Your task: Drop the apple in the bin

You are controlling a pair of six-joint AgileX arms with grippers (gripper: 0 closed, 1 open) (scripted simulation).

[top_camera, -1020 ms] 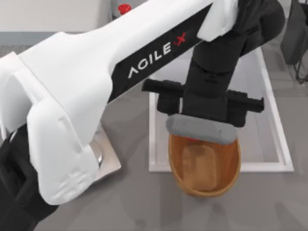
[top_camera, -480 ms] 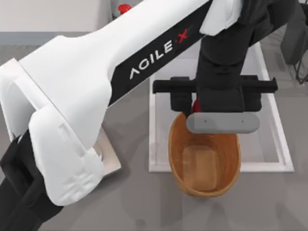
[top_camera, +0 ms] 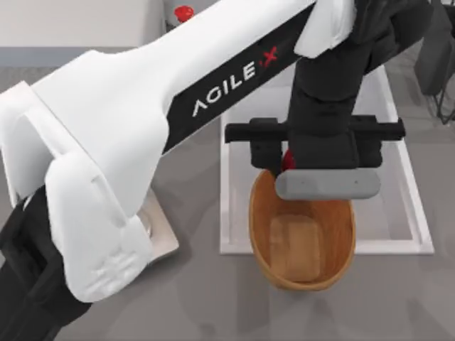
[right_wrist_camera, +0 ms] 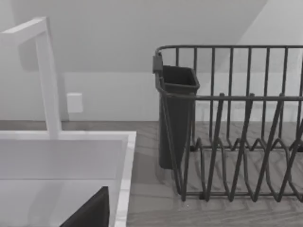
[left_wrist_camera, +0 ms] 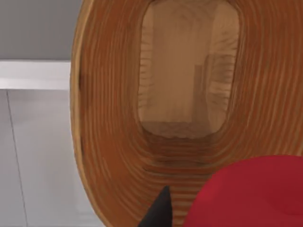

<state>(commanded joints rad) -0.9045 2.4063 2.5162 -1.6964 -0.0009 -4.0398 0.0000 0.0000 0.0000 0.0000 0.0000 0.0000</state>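
apple (left_wrist_camera: 251, 194) held in left gripper (top_camera: 288, 162) above the empty bin (left_wrist_camera: 109, 142).

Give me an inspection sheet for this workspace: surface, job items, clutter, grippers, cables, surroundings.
Surface: grey table.
Job's things: small bright-red apple held above the large oval brown wicker bin, over its far end; bin holds nothing.
Clutter: white rectangular sink basin under the bin's far end; dark wire dish rack with dark cup; red-capped bottle at the back.
Grippers: left gripper shut on the apple; right arm parked by the rack.
Cables: nothing seen.
Surroundings: white wall.
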